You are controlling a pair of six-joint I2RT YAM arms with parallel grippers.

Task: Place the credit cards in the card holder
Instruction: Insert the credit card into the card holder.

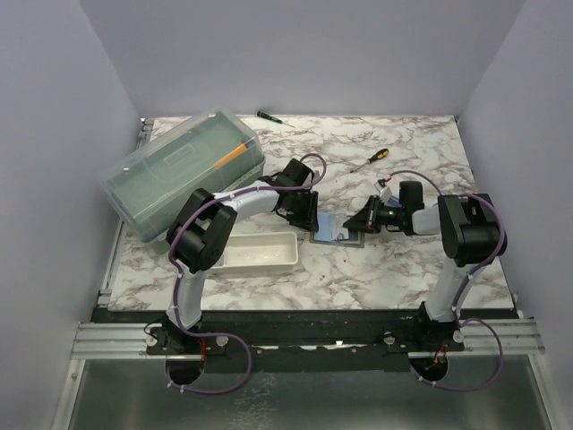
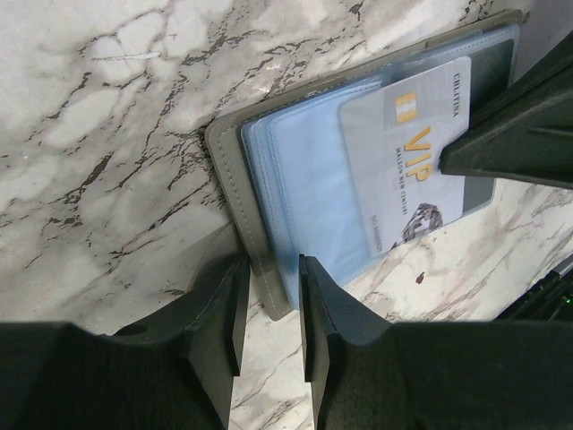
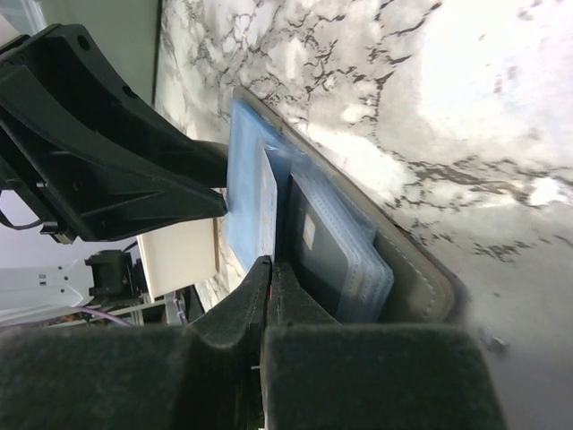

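Observation:
The card holder (image 1: pixel 338 235) lies open on the marble table, its grey cover (image 2: pixel 235 175) lined with blue plastic sleeves. My right gripper (image 3: pixel 271 269) is shut on a pale VIP credit card (image 2: pixel 407 152), which lies partly over the sleeves. It shows edge-on in the right wrist view (image 3: pixel 268 210). A dark card (image 3: pixel 313 246) sits in a sleeve of the right half. My left gripper (image 2: pixel 269 269) is narrowly open, its fingertips straddling the holder's near left corner. In the top view the left gripper (image 1: pixel 306 220) and right gripper (image 1: pixel 360 221) flank the holder.
A white oblong tray (image 1: pixel 260 253) lies left of the holder, by the left arm. A large translucent greenish lidded box (image 1: pixel 183 170) stands at the back left. An orange-handled screwdriver (image 1: pixel 378 157) and a dark one (image 1: pixel 269 116) lie at the back.

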